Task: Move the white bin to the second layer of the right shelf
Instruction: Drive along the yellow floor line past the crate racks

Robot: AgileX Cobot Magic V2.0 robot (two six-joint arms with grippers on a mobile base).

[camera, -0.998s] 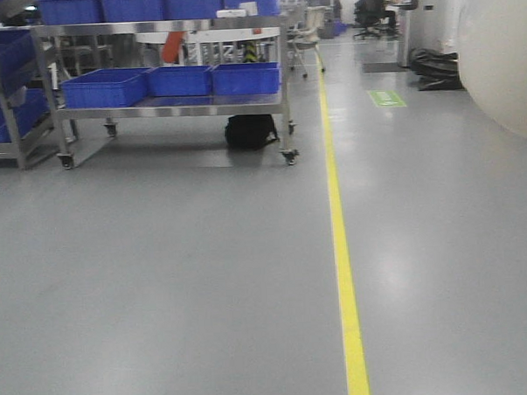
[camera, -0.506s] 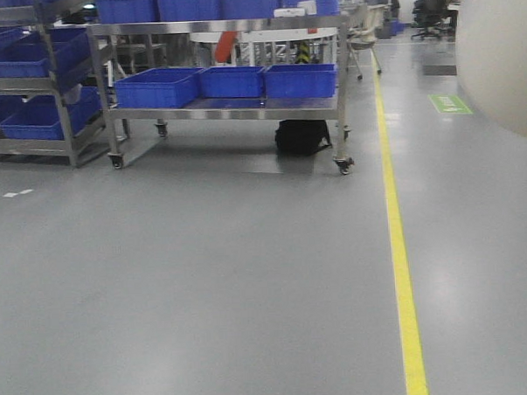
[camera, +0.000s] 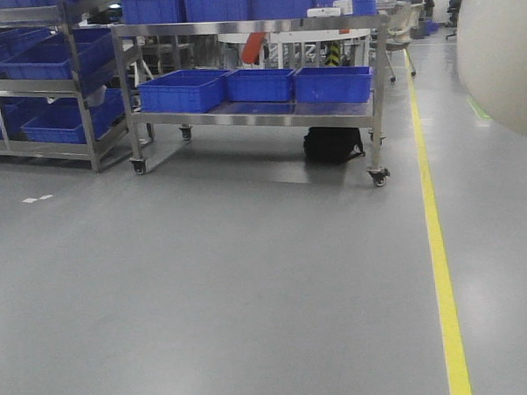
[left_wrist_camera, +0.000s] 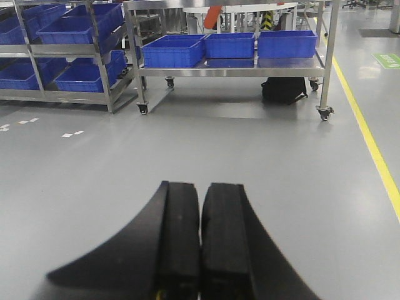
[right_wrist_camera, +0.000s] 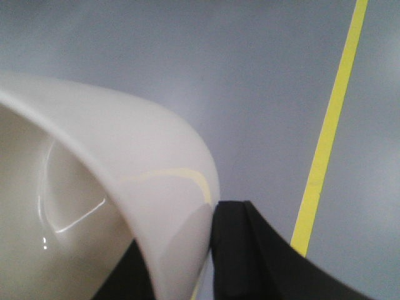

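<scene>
Left gripper: the left gripper reaches straight ahead, low and level over the grey floor. Its two black fingers are pressed flat together with nothing between them.
Right gripper: the right gripper is clamped on the wall of the white bin at its rim. One black finger sits outside the wall and the other inside the tub. The wrist is tipped downward, so its camera looks at the floor.
White bin: it is held in the air on the robot's right, clear of the floor. In the front view its rounded cream side fills the upper right corner.
Yellow line: the yellow line runs along the floor beneath the bin.
Cart: a wheeled steel cart stands ahead. Blue crates sit on its lower deck and a black bag lies underneath.
Rack: a steel rack at far left holds more blue crates.
</scene>
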